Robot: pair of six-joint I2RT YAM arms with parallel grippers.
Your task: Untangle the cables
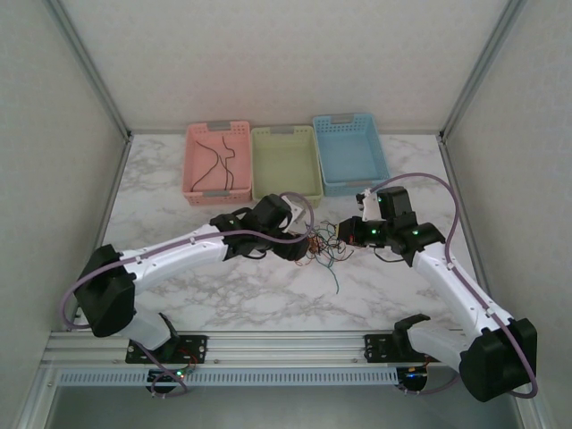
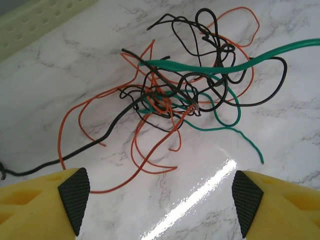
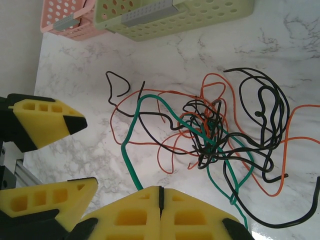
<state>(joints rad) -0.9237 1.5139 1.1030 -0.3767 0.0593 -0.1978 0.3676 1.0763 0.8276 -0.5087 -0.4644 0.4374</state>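
Marble tabletop carries tangled cables; left gripper gapes wide above, right gripper pinches green cable; three plastic baskets stand behind.

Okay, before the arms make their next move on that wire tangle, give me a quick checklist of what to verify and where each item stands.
1. Free hand: the left claw is open with nothing between its fingers: ok.
2. Grip: the right claw is shut on the thin dark green cable: ok.
3. Separation: the tangle of thin black, dark green and orange-red cables is knotted at its middle: not ok.
4. Workspace: the tangle lies on the white marble tabletop, apart from the baskets: ok.
5. Drop spot: the pink plastic basket holds black cables and has room: ok.
6. Whether the green cable will slide free of the knot: cannot tell.
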